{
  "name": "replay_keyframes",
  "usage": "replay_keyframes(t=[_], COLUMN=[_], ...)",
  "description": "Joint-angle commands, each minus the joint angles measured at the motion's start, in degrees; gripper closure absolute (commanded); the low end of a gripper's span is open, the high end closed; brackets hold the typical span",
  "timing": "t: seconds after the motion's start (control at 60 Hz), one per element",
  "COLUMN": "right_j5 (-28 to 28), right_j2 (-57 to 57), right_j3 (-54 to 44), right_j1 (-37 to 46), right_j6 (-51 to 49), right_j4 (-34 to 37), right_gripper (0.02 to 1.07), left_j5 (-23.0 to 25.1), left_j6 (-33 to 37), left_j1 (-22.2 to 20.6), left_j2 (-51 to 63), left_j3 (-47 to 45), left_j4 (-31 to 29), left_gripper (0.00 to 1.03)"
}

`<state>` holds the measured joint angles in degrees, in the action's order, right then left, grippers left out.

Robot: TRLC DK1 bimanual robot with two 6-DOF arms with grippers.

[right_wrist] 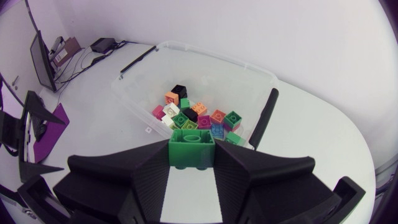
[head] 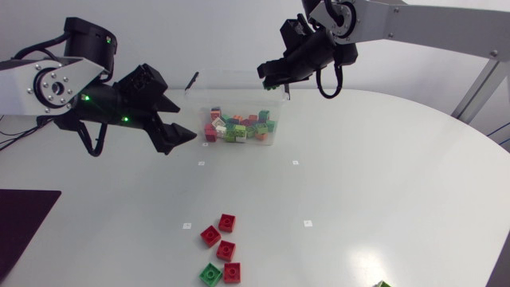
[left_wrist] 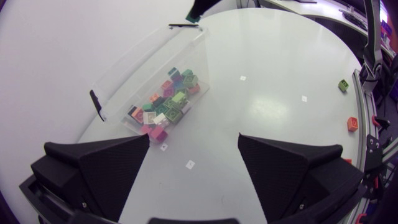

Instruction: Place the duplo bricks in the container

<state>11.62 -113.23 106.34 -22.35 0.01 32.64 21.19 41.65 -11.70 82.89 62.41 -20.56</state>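
Note:
A clear plastic container [head: 273, 135] at the back of the table holds several coloured duplo bricks [head: 237, 126]. My right gripper [head: 273, 74] hangs above its far right corner, shut on a green brick [right_wrist: 191, 148]; the right wrist view looks down past that brick into the container [right_wrist: 255, 74]. My left gripper [head: 182, 121] stands open and empty just left of the container [left_wrist: 186, 43], its fingers [left_wrist: 292, 165] wide apart. On the table near the front lie three red bricks [head: 226, 222], then a green brick [head: 209, 274] and a red brick [head: 232, 273].
Another green brick [head: 383, 284] lies at the front right edge. The container has black latch handles [right_wrist: 264, 115] on its ends. A dark mat [head: 20, 219] sits at the left edge. Small white markers [head: 295, 163] dot the tabletop.

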Motion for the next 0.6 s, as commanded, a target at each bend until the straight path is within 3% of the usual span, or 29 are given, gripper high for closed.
replay_keyframes(t=[0.0, 0.367, 0.417, 0.45, 0.483, 0.5, 0.583], right_j5=[0.25, -3.18, -4.15, -5.03, -5.29, -5.46, -5.90], right_j2=[-2.70, -10.26, -11.75, -13.16, -13.95, -14.30, -14.39], right_j3=[2.64, 10.29, 11.96, 13.54, 14.59, 15.21, 16.26], right_j1=[0.55, -0.85, -1.21, -1.38, -1.56, -1.65, -1.91], right_j6=[1.57, 2.27, 2.45, 2.45, 2.45, 2.45, 2.36], right_j4=[-0.56, -2.94, -2.94, -2.58, -2.41, -2.32, -2.58], right_gripper=[0.70, 0.69, 0.55, 0.26, 0.09, 0.05, 0.06], left_j5=[1.05, 1.05, 1.05, 1.05, 1.13, 1.13, 1.13], left_j6=[3.79, 9.42, 9.50, 9.77, 9.86, 9.86, 9.77], left_j1=[-0.42, -2.97, -3.15, -3.24, -3.24, -3.24, -3.32], left_j2=[-1.86, -3.79, -3.79, -3.88, -3.88, -3.88, -3.88], left_j3=[-3.17, -10.47, -11.00, -11.79, -12.14, -12.40, -13.63], left_j4=[-0.98, -4.76, -4.76, -4.58, -4.58, -4.58, -4.23], left_gripper=[0.04, 0.04, 0.04, 0.04, 0.04, 0.04, 0.04])
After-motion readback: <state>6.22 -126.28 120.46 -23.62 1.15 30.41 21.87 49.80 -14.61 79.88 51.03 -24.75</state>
